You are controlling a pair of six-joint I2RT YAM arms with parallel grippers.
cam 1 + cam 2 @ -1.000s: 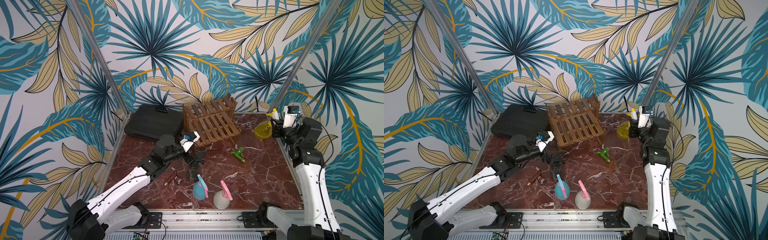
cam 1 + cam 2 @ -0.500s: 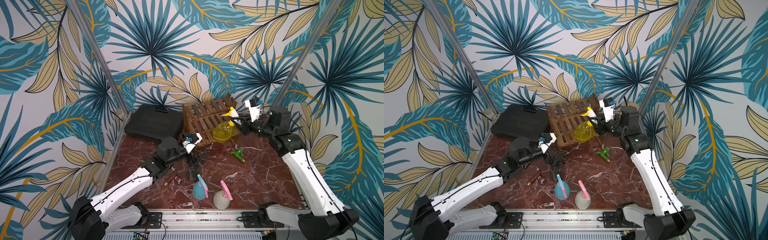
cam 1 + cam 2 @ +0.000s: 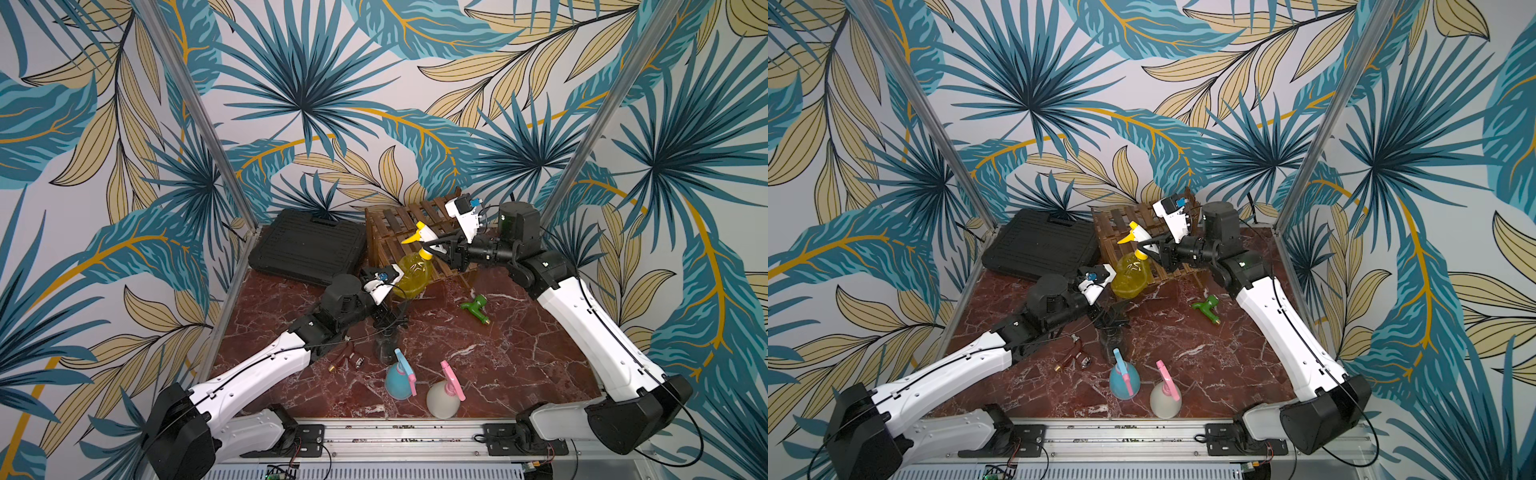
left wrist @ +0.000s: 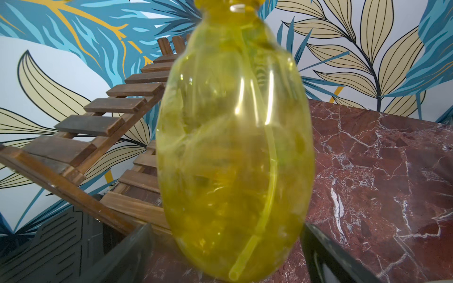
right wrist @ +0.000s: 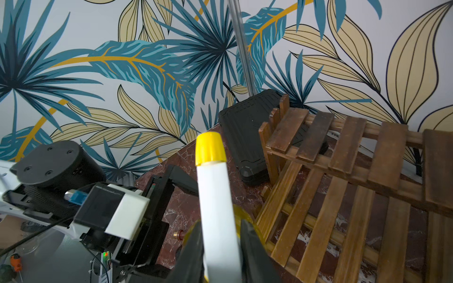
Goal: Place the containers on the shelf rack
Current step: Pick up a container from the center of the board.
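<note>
From your left: one black case (image 3: 308,246); the left gripper (image 3: 388,320), claw spread wide, above one smoky grey bottle (image 3: 384,349); one wooden shelf rack (image 3: 419,237). The right gripper (image 3: 441,253) is clamped on the neck of one yellow bottle (image 3: 411,276), hanging at the rack's front edge. Two bottles stand nearer you, one blue (image 3: 397,380), one white (image 3: 444,399). One green nozzle (image 3: 478,306) lies right.
</note>
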